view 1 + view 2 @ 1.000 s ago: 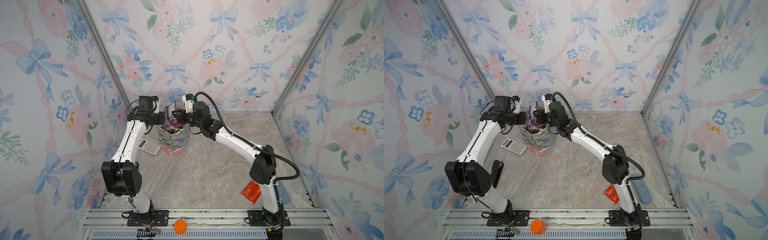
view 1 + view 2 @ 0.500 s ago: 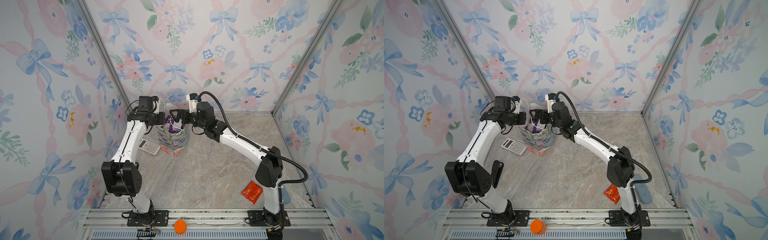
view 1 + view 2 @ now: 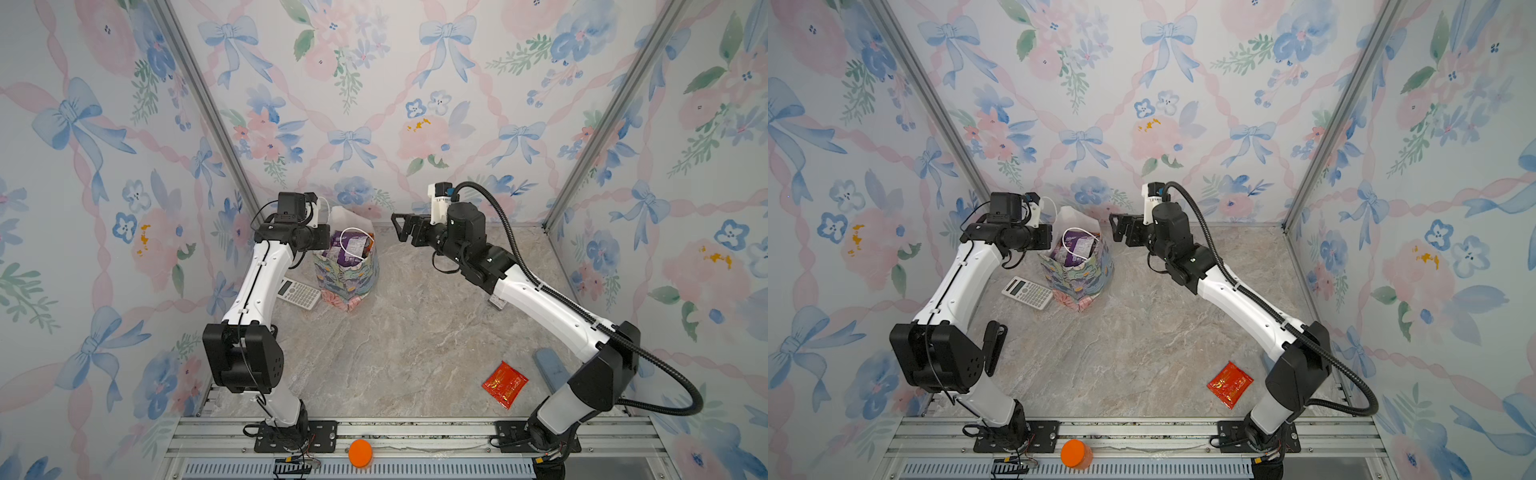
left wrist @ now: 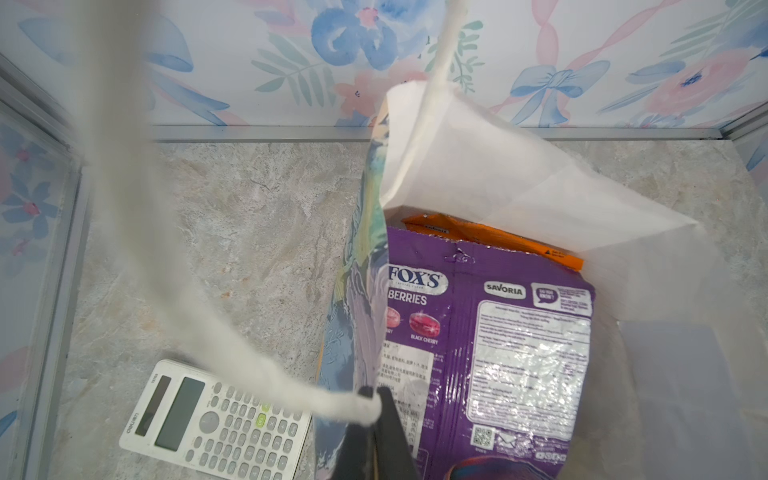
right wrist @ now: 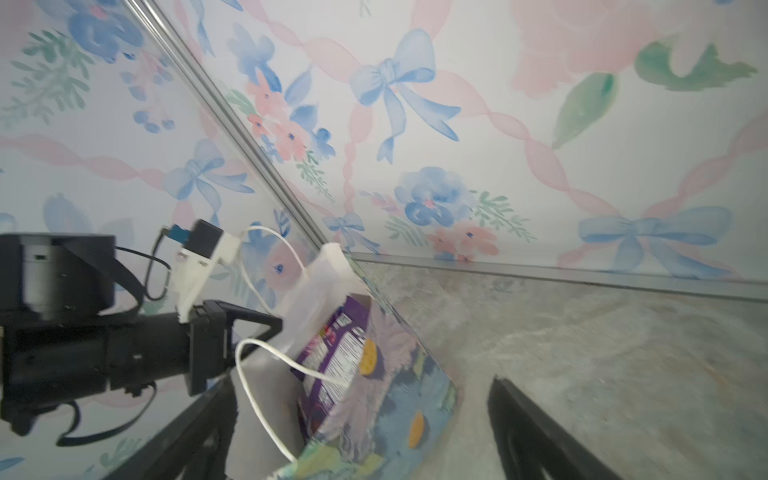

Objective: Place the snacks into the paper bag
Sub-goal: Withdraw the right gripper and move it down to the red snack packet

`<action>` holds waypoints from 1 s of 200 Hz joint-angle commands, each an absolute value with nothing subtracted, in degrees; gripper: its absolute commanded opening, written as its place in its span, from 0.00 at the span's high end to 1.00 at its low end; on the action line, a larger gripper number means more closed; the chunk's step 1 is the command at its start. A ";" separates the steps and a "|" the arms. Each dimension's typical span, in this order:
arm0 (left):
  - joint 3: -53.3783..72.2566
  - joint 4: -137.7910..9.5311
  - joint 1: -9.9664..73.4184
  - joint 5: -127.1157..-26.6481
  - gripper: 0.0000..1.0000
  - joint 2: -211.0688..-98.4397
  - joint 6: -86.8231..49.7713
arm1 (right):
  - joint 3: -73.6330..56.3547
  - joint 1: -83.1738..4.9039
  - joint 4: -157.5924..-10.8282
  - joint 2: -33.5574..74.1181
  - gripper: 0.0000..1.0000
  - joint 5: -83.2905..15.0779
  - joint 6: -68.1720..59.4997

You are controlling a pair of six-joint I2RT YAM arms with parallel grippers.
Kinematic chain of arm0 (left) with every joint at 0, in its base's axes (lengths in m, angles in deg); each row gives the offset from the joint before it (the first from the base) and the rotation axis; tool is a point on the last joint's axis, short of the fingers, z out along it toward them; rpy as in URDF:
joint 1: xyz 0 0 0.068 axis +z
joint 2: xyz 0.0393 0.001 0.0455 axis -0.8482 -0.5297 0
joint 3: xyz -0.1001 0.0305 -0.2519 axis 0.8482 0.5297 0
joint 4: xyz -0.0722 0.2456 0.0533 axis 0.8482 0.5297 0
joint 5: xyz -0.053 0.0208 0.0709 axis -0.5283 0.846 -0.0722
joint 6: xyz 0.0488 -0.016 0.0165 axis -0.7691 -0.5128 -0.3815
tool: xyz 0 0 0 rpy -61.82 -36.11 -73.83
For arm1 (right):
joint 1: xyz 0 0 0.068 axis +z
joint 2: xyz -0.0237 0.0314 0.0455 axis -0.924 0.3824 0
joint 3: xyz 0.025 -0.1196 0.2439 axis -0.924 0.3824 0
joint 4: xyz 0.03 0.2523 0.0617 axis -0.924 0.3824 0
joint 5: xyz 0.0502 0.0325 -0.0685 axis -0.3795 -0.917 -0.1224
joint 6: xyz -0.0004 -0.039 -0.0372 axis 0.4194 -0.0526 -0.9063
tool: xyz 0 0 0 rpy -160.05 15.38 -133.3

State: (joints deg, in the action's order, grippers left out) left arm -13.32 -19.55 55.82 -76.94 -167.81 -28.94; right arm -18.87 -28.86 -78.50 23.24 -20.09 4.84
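As it opened, the right hand (image 3: pixel 398 227) withdrew from the paper bag (image 3: pixel 349 282).

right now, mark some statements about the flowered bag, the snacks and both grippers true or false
1. The glossy purple FOX'S packet sits inside the upright flowered paper bag. True.
2. The right gripper is shut on a snack. False: its jaws stand open and empty, apart from the bag.
3. The small red plastic sachet lies in the bag. False: it lies on the marble tabletop, far from the bag.
4. The left gripper is shut on the bag's rim. True.
5. The flat grey-white calculator rests on top of the bag. False: it lies on the tabletop beside the bag.
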 commanded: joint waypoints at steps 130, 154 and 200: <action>-12.45 -18.44 55.97 -77.53 1.00 -168.11 -28.80 | 26.43 -28.50 -29.13 -5.52 0.04 -0.05 33.03; -12.44 -18.47 55.99 -77.58 1.00 -168.15 -28.80 | 30.56 -28.06 -28.49 -5.68 0.04 -2.96 37.06; -12.46 -18.43 55.99 -77.55 1.00 -168.15 -28.81 | 33.50 -26.70 -27.63 -4.45 0.03 -5.65 41.22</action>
State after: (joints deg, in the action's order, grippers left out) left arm -13.28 -19.55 55.82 -76.94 -167.81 -28.94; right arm 32.47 -28.03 -29.87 -4.89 -3.96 37.10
